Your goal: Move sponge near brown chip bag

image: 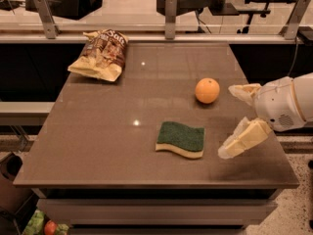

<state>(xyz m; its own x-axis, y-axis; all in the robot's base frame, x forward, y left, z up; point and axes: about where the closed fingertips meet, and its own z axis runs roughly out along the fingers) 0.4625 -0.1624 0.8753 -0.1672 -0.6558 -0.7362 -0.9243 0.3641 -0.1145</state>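
Observation:
The sponge (180, 139), dark green on top with a pale yellow foam layer, lies flat on the brown table (98, 131) near its front middle. The brown chip bag (100, 54), crinkled brown and cream-yellow, lies at the table's far left corner. My gripper (234, 121) comes in from the right edge, just right of the sponge and apart from it. Its two cream fingers are spread wide, one (243, 139) low near the sponge, the other (244, 90) higher near the orange. It holds nothing.
An orange (207, 90) sits on the table right of centre, behind the sponge and close to my upper finger. A railing with metal posts (170, 13) runs along the table's far edge. Floor clutter shows at the lower left.

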